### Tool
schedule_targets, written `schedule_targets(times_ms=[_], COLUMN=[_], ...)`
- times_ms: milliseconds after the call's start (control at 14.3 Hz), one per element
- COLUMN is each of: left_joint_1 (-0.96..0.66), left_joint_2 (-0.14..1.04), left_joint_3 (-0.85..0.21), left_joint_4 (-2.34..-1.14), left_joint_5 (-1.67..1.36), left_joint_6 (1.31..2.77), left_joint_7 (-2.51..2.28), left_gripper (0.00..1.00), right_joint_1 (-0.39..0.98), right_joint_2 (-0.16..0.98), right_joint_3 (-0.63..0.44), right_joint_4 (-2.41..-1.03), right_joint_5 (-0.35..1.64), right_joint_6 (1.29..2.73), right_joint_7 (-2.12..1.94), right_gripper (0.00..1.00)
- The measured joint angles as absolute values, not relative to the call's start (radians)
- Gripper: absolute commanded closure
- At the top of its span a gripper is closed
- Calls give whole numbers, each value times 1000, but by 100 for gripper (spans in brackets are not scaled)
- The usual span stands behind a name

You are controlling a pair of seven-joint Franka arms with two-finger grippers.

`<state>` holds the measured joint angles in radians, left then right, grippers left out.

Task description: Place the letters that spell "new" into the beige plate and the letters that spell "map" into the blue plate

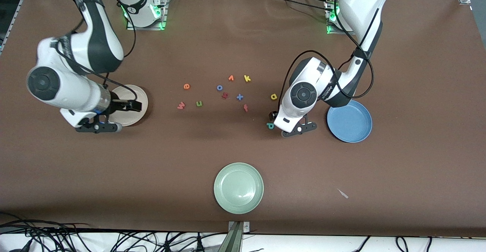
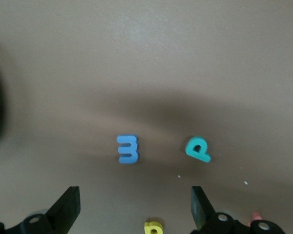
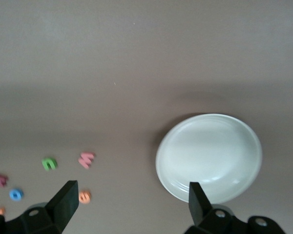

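The beige plate (image 1: 141,95) (image 3: 210,158) lies toward the right arm's end, with my right gripper (image 1: 131,106) (image 3: 134,200) open and empty over its edge. The orange e (image 1: 186,86) (image 3: 84,196), salmon w (image 1: 181,105) (image 3: 86,159) and green n (image 1: 199,103) (image 3: 49,163) lie loose beside that plate. My left gripper (image 1: 273,114) (image 2: 135,204) hangs open and empty over the table among the yellow a (image 1: 273,96) (image 2: 154,226), teal p (image 1: 270,125) (image 2: 198,148) and blue m (image 2: 127,148). The left arm hides the m in the front view. The blue plate (image 1: 349,121) is empty beside that arm.
A pale green plate (image 1: 238,187) sits near the table's front edge. Mid-table lie a blue o (image 1: 219,87), orange v (image 1: 231,78), yellow k (image 1: 247,78), red f (image 1: 245,107), a dark red letter (image 1: 224,95) and a blue cross-shaped letter (image 1: 239,96).
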<state>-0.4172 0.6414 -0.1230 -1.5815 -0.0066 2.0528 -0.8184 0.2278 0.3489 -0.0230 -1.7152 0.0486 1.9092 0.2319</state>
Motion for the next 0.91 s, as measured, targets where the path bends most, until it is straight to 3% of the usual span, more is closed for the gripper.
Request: schedule_targets(times_ms=[630,769,909], left_joint_1=[-411,-411,-411], left_joint_2=[727,740,752], left_joint_3=[-118,-118,-118], left_joint_4=[-1590,-1596,-1602], left_joint_5=[-7,-7,-7], left_joint_6=[2130,2143,2156], left_joint_7=[-818,-818,-818], left_gripper=[5,16,33], right_joint_1=[362,400,424], right_joint_2=[381,396,414], right_joint_3=[-20,-19,-19], right_joint_4=[-2076,-2102,-2105], right_joint_5=[49,49,49], right_joint_6=[2406,2439,2452], right_joint_7=[610,687,742], right_gripper=[0,0,0])
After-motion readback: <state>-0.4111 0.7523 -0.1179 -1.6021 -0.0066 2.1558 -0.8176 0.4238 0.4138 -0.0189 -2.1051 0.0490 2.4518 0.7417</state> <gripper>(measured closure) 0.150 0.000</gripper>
